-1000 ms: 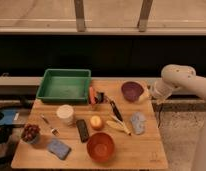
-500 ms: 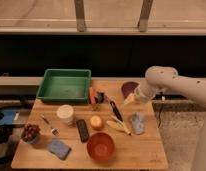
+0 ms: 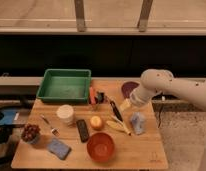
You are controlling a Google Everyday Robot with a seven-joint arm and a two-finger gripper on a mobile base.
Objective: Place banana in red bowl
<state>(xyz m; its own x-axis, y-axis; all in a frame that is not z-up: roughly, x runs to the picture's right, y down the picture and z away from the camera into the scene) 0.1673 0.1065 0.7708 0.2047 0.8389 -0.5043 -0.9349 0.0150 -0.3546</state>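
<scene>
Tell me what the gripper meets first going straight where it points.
Likely the banana, just below the gripper, which hangs above the right side of the table; depth is unclear.

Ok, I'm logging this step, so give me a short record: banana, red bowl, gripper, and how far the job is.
banana: lying on the table, right of the orange fruit
red bowl: near the table's front edge, nothing in it
gripper: over the table, between the purple bowl and the banana
job: banana not yet in the red bowl
</scene>
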